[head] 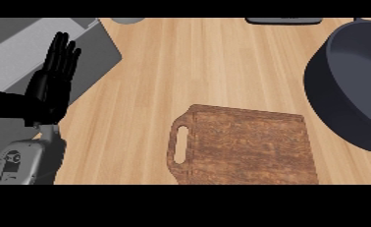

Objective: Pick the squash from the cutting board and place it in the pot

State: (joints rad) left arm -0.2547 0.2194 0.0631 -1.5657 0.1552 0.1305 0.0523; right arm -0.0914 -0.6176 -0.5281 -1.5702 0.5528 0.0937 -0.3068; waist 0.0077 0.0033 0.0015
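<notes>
No squash shows anywhere on the cutting board (pixel 246 145) or in the visible bit of the pot (pixel 346 81), and only the left hand (pixel 52 81) rests open and empty at the worktop's left, so I'd guess next is finding the squash.

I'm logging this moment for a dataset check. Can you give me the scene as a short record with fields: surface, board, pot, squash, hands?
surface: light wooden counter top
board: brown wooden cutting board with a handle slot, lower centre, nothing on it
pot: dark grey round pot, at the right edge, partly cut off
squash: not visible in this view
left hand: black left hand, open, fingers up, resting at the left edge
right hand: not in view
</notes>
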